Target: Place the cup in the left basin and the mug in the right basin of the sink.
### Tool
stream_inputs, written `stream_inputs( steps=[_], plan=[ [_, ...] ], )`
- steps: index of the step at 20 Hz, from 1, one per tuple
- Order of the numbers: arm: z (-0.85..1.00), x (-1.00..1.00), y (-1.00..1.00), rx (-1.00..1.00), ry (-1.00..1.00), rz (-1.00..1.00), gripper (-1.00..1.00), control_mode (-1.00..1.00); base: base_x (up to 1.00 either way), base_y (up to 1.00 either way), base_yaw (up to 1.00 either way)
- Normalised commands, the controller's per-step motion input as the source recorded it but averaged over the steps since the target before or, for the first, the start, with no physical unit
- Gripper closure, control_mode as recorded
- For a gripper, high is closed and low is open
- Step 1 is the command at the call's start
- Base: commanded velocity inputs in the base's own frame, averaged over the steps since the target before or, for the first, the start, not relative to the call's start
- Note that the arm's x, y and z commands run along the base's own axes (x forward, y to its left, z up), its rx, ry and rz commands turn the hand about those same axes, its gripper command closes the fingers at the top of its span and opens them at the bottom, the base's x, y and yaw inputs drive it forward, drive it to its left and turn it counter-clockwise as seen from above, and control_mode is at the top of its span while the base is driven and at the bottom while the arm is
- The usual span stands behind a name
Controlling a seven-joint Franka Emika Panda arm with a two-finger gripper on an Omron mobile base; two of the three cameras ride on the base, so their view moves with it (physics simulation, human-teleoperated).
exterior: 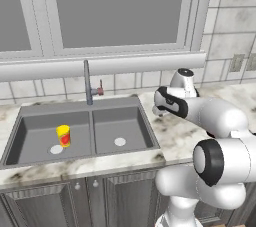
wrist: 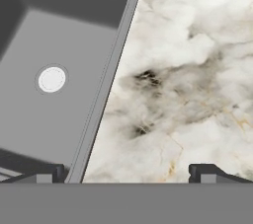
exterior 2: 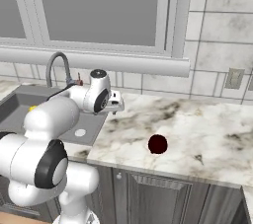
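A marble counter runs under a grey window, with one dark grey double sink and its arched faucet. One yellow cup stands upright, long axis vertical, in the left basin beside the white drain. One maroon mug sits on the counter, well right of the right basin; its facing cannot be told. The gripper, fingers spread wide and empty, hovers over the sink's right edge.
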Motion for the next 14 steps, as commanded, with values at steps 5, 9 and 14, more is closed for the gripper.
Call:
stream_inputs(
  steps=[5,9,14],
  plan=[
    [-0.09,-0.02,0.0,0.0,0.0,0.0,-1.0,-1.0,0.0,0.0,0.0],
    [-0.19,-0.21,0.0,0.0,0.0,0.0,-1.0,-1.0,0.0,0.0,0.0],
    [-0.2,-0.3,-0.13,0.0,0.0,-0.06,-1.0,-1.0,0.0,0.0,0.0]
  ],
)
